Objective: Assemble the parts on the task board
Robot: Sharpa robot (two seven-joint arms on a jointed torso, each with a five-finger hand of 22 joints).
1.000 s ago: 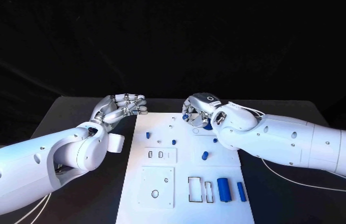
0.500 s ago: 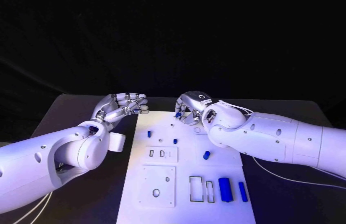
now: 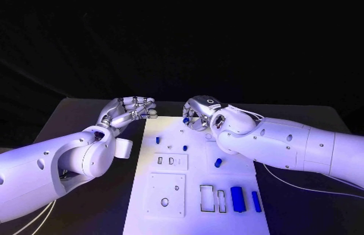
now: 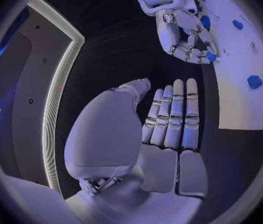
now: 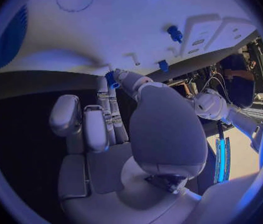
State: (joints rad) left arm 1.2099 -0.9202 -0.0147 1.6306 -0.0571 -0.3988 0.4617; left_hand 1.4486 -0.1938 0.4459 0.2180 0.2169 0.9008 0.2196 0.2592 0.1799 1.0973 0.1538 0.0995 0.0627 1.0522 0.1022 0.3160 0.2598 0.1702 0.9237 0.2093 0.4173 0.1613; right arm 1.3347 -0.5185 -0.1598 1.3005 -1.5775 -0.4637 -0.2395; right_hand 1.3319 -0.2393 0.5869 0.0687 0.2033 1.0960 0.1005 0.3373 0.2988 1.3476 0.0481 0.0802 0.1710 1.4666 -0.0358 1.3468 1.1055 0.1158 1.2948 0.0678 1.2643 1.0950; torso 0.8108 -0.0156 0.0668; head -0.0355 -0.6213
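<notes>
1. The right hand [image 3: 199, 114] hovers over the far edge of the white task board [image 3: 171, 214], pinching a small blue part [image 3: 185, 120] between its fingertips; the right wrist view shows that part [image 5: 110, 79] at the fingertips.
2. The left hand [image 3: 130, 110] sits just off the board's far-left corner, over the black table [image 3: 91, 214], fingers lying together and nearly straight, grasping nothing.
3. On the board, a blue peg [image 3: 158, 140] stands at far left, and another [image 3: 185, 147] near the middle.
4. Two long blue cylinders [image 3: 238, 198] lie at the near right; whether they sit in recesses is unclear.
</notes>
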